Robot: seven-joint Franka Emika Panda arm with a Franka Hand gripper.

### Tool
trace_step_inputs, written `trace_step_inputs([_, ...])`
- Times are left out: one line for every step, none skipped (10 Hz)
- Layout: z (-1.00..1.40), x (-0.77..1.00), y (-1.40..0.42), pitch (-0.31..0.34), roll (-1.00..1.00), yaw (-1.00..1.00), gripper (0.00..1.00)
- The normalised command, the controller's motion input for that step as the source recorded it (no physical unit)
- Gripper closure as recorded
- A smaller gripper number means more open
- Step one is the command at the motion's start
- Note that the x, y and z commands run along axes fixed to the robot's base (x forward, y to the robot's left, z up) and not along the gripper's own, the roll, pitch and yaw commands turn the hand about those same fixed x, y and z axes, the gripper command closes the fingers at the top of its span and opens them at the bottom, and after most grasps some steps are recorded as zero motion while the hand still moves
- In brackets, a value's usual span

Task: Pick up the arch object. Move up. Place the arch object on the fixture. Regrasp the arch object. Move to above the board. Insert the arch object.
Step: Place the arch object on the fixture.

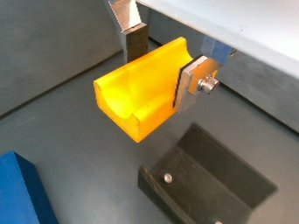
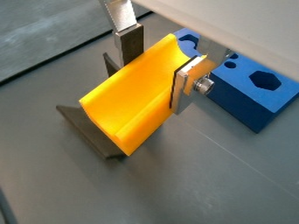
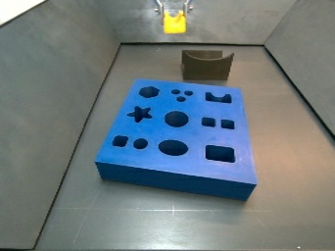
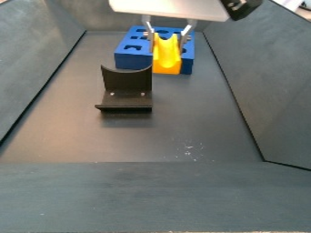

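A: Wrist views both give us the gripper (image 1: pixel 163 63) with its silver fingers (image 1: pixel 194 80) clamped on the arch object (image 1: pixel 142 94), raised clear of the dark floor (image 1: pixel 59 122). We note the arm itself is cut off above.

B: Agreed. In a side view the gripper (image 4: pixel 165 36) hangs over the floor between the fixture (image 4: pixel 124 88) and the board (image 4: pixel 152 50), whose near part the piece hides.

A: In a side view the arch object (image 3: pixel 174 23) sits at the far edge, its top in view, beyond the fixture (image 3: pixel 207 65). The board (image 3: pixel 181 127) lies mid-floor, cutouts (image 3: pixel 174 148) all plain.

B: We can read the arch notch from here.
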Motion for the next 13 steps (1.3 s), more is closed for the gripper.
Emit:
trace_step_inputs([0.50, 1.00, -0.21, 0.043, -1.00, -0.01, 1.00])
trace_step_inputs([0.54, 1.00, -0.18, 0.061, -1.00, 0.01, 1.00])
trace_step_inputs([0.51, 1.00, -0.14, 0.074, -1.00, 0.01, 1.00])
trace_step_inputs([0.35, 0.97, -0.09, 0.081, -1.00, -0.01, 1.00])
trace_step_inputs([0.19, 0.86, -0.04, 0.081, -1.00, -0.01, 1.00])
trace_step_inputs([0.08, 0.76, 0.00, 0.088, -1.00, -0.03, 1.00])
trace_step_inputs([0.05, 0.72, 0.01, 0.093, -1.00, -0.03, 1.00])
trace_step_inputs([0.02, 0.65, 0.03, 0.107, -1.00, -0.05, 1.00])
trace_step_inputs([0.00, 0.62, 0.04, 0.114, -1.00, -0.06, 1.00])
trace_step_inputs([-0.01, 0.58, 0.04, 0.119, -1.00, -0.08, 1.00])
trace_step_inputs([-0.02, 0.53, 0.05, 0.126, -1.00, -0.10, 1.00])
trace_step_inputs([-0.02, 0.50, 0.05, 0.123, -0.97, -0.12, 1.00])
trace_step_inputs([-0.02, 0.46, 0.05, 0.106, -0.82, -0.13, 1.00])
